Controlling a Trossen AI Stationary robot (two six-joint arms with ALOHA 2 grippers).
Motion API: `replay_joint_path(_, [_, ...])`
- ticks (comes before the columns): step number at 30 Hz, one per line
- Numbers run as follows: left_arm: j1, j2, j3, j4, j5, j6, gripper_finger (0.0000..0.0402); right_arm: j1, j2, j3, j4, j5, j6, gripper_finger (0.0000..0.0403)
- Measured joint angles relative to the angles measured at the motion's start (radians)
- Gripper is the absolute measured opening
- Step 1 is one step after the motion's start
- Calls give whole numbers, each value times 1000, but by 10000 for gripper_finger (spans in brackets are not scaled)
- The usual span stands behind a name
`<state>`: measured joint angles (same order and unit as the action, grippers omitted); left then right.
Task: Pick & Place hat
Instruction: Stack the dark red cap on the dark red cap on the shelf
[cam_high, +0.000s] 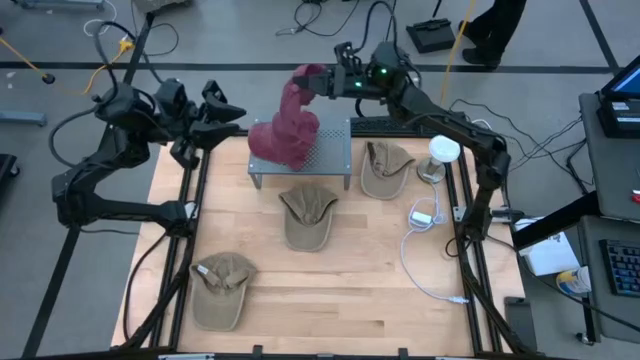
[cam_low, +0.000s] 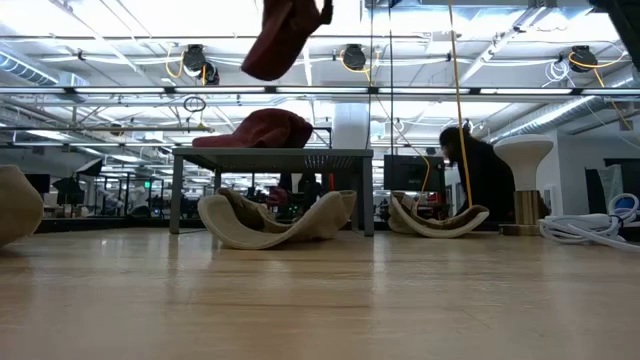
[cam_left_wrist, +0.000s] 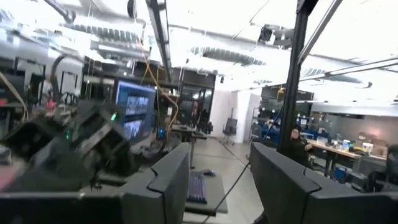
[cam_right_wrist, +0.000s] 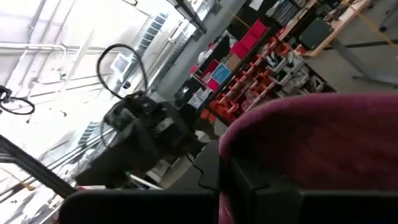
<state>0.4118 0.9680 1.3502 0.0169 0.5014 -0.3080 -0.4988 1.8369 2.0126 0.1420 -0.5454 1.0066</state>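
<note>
A maroon hat (cam_high: 300, 100) hangs high over the table's far middle, with my right gripper (cam_high: 322, 82) shut on it; the low view shows it (cam_low: 285, 35) well above the rack. A second maroon hat (cam_low: 262, 128) lies on the grey wire rack (cam_high: 330, 150). Three tan hats (cam_high: 385, 165) (cam_high: 308, 215) (cam_high: 222, 285) lie on the wooden table. My left gripper (cam_high: 215, 112) hovers open at the table's far left corner, with nothing between its fingers (cam_left_wrist: 168, 183). My right gripper pinches the maroon hat's upper end (cam_high: 308, 76) between its two fingers, coming roughly level from the table's right. The cloth bulges over the fingers (cam_right_wrist: 311, 143), which hide the exact spot. The hat hangs slack below them, clear of the rack.
A white round-topped stand (cam_high: 443, 155) and a white cable with a plug (cam_high: 425, 215) sit near the table's right edge. Black frame rails border the table. A person (cam_low: 470, 170) shows in the room behind.
</note>
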Motion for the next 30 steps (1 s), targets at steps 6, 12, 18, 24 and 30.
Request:
replay_joint_path(6, [0,0,1,0,9,-4,158,1,88,62,5,-34,26,0])
replay_joint_path(12, [0,10,1,1,41,-4,152,1,157,104,31,-34,24,0])
replay_joint_path(18, [2,19,1,-16,41,0,158,3,205,105,125,-35,-78,0])
replay_joint_path(24, [2,21,1,-43,40,17,170,5,225,105,130,-58,-213,0])
replay_joint_path(30, [2,21,1,-43,40,34,173,8,223,105,133,-56,-427,0])
